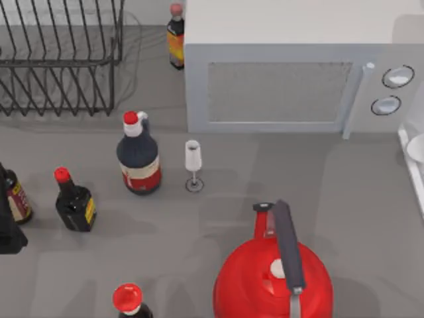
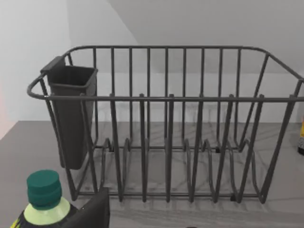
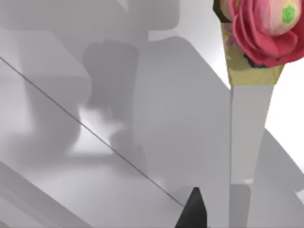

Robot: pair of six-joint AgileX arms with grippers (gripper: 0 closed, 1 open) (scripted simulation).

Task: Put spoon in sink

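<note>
While no spoon or sink is identifiable, search 1st: left arm faces the dish rack [image 2: 166, 123] w/ its cutlery cup [image 2: 71, 114], likeliest spot. Can't tell either claw's state; right arm near a white surface.

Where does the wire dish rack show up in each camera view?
Top view: dish rack in the upper left corner.
Left wrist view: across the middle, dark cutlery cup on one end.
Right wrist view: pale panels and a pink flower.
Shared landmark: yellow-labelled bottle beside the rack, top and left wrist views.
</note>
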